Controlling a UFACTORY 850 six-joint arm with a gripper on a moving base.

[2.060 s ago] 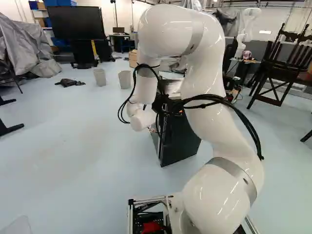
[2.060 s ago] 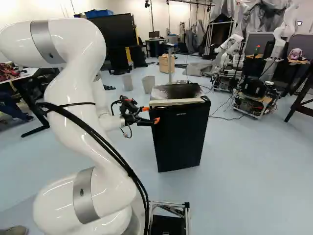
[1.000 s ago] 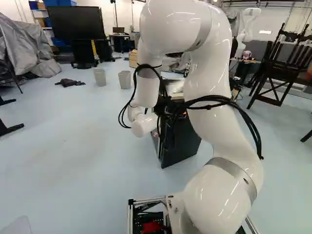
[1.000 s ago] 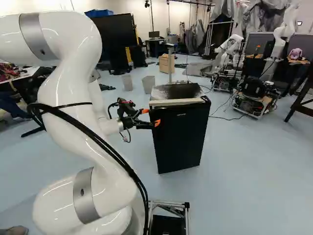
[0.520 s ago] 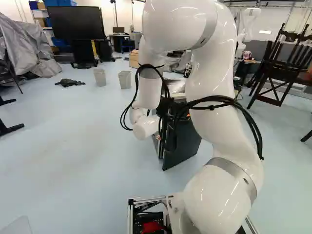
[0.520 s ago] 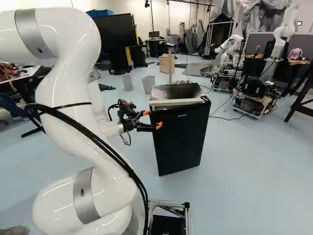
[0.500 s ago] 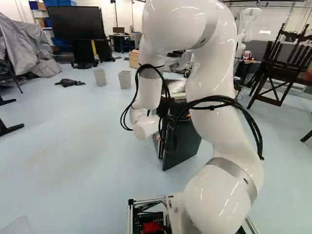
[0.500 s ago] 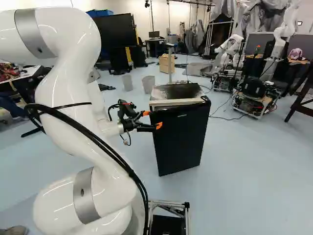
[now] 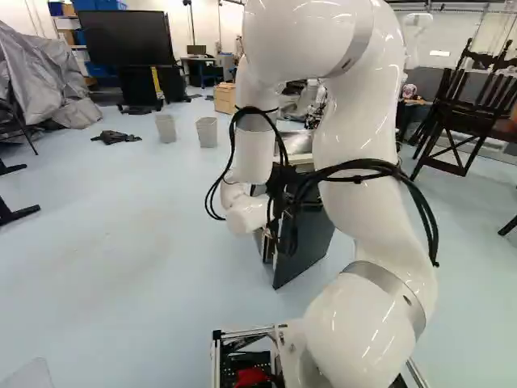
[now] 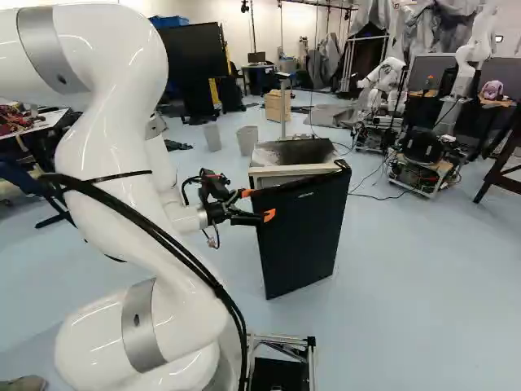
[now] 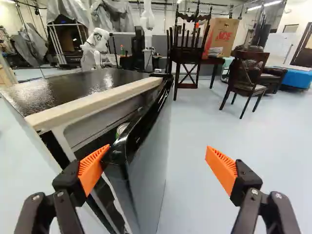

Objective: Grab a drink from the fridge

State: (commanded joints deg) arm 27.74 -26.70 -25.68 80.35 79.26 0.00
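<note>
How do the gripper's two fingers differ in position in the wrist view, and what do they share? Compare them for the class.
The fridge-side finger is at the free edge of the ajar door, touching or nearly so; the outer finger stands well away from the door. Behind the fridge-side finger show parts of the fridge; behind the outer finger, floor. Both are black with ridged orange pads.

In the wrist view, the letters "ACE" can be read in large, slanted red print on the side of the tall cardboard box (image 11: 222,46) in the background. In the right base view, a short line of pale print is borne high on the front of the black fridge door (image 10: 299,236), but it is too small to be read.
</note>
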